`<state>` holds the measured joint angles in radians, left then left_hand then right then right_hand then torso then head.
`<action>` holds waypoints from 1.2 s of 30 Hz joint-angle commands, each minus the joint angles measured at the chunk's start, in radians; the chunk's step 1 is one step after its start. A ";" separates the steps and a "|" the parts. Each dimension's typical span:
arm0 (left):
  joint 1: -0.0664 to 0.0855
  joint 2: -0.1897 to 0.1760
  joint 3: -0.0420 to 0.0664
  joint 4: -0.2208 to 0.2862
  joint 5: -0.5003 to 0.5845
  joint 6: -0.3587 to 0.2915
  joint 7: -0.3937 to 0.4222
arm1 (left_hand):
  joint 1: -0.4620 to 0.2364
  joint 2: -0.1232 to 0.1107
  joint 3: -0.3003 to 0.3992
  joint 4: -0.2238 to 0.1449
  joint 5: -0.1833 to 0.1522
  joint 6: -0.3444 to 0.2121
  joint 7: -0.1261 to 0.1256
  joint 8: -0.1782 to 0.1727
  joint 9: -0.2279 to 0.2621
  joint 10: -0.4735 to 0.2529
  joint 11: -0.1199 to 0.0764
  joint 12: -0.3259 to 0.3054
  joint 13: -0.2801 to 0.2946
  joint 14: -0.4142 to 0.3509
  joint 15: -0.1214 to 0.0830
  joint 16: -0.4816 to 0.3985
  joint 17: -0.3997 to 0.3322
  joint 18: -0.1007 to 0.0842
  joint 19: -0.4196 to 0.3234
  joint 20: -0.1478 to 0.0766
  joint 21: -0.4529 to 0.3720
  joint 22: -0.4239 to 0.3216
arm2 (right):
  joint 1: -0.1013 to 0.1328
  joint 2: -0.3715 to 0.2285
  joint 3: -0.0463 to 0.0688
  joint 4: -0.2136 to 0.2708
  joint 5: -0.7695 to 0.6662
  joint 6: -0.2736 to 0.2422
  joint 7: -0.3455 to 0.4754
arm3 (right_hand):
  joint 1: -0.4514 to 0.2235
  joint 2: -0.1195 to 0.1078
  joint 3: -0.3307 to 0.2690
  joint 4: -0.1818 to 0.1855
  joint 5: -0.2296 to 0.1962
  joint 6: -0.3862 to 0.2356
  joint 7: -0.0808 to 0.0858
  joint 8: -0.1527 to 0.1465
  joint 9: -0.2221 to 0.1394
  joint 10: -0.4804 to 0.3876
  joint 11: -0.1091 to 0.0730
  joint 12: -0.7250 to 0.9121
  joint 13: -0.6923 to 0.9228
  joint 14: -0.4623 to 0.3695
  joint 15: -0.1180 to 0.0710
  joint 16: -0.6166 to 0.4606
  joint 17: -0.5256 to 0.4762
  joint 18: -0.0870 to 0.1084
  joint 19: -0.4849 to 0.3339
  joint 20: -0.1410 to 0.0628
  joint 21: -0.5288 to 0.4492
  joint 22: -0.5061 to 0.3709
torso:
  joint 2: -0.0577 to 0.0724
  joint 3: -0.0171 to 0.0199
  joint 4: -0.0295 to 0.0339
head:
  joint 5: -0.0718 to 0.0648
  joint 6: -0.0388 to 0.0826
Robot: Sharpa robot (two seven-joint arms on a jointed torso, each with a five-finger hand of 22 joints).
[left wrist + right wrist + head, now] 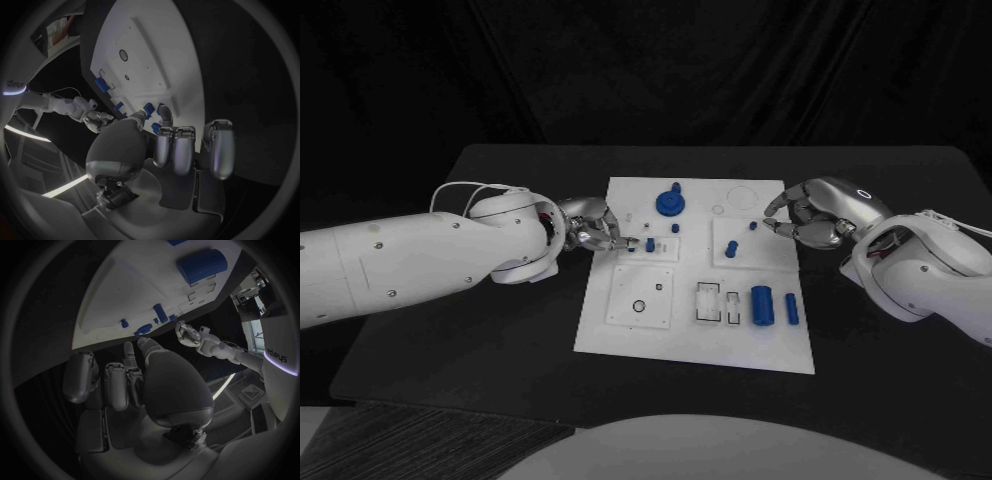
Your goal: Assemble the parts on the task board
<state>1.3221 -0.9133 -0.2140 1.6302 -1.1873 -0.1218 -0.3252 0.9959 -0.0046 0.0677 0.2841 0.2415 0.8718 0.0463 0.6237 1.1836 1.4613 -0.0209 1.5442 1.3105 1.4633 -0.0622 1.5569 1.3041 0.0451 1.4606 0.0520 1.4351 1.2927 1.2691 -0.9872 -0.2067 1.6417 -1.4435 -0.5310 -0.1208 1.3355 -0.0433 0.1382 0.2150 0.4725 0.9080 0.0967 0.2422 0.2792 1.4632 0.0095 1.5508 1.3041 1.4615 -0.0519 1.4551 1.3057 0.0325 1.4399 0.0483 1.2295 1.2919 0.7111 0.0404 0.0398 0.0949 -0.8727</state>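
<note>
Nearest me, at 4 o'clock on the white plastic task board (678,345), a large blue plastic cylinder (762,305) lies untouched: light, rigid, slick, best gripped mid-barrel. My left hand (596,228) is close to a small blue peg (651,243); my right hand (808,215) is curled, contents unclear.

The left robot hand (596,228) hides its fingertip contact (a small blue part (651,243) sits there).

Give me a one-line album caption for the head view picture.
Two robot hands, left and right, reach from opposite sides over a white board dotted with small blue parts.
</note>
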 commanded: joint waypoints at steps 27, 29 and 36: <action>0.070 0.109 0.002 -0.203 -0.521 -0.275 0.599 | 0.538 -0.104 0.112 -0.046 -0.083 -0.115 -0.075 -0.505 -0.804 -0.798 0.051 -1.177 -0.904 -0.065 0.023 -0.295 -0.086 -0.010 0.025 0.019 0.000 0.230 | -0.002 -0.019 0.001 0.035 -0.003 -0.180 0.140 | 0.002 0.000 0.019 -0.008 0.019 0.017 0.000 0.024 -0.009 0.108 0.006 0.020 0.267 0.076 -0.001 0.003 0.093 0.038 0.012 0.006 0.007 0.186 | 0.000 0.0010 -0.0032 | -0.003 0.000; 0.051 0.137 0.002 -0.231 -0.545 -0.266 0.597 | 0.539 -0.108 0.118 -0.054 -0.080 -0.112 -0.080 -0.512 -0.817 -0.807 0.051 -1.180 -0.921 -0.064 0.023 -0.292 -0.087 -0.010 0.027 0.018 0.003 0.232 | -0.002 -0.018 0.001 0.036 -0.003 -0.184 0.145 | 0.002 0.000 0.019 -0.008 0.019 0.017 0.000 0.024 -0.009 0.108 0.006 0.020 0.267 0.076 -0.001 0.003 0.093 0.038 0.012 0.006 0.007 0.186 | 0.003 -0.0011 -0.0044 | 0.000 0.000; 0.015 0.201 0.002 -0.288 -0.571 -0.250 0.597 | 0.528 -0.120 0.136 -0.075 -0.086 -0.061 -0.067 -0.514 -0.854 -0.773 0.053 -1.161 -0.978 -0.050 0.021 -0.273 -0.097 -0.015 0.043 0.013 0.022 0.239 | -0.002 -0.017 0.001 0.039 -0.003 -0.184 0.146 | 0.002 -0.001 0.018 -0.008 0.019 0.017 0.000 0.024 -0.009 0.108 0.006 0.020 0.267 0.076 -0.002 0.004 0.094 0.037 0.013 0.006 0.008 0.187 | 0.003 -0.0036 -0.0013 | -0.006 0.000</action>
<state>1.3400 -0.7178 -0.2134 1.3473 -1.7020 -0.3723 0.2398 1.5192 -0.1069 0.1809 0.2098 0.1484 0.8041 -0.0213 0.1237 0.3405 0.6876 0.0373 0.3825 0.3446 1.3853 -0.0338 1.2740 1.2104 0.0452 1.4623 0.0678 1.4430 1.2927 1.2691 -1.0040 -0.2067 1.6765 -1.4433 -0.6823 0.0081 1.3355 -0.0434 0.1382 0.2150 0.4725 0.9187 0.1004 0.2489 0.2792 1.4632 0.0095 1.5508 1.3041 1.4615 -0.0519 1.4558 1.3057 0.0324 1.4455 0.0536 1.2301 1.2919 0.7141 0.0375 0.0367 0.0913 -0.8727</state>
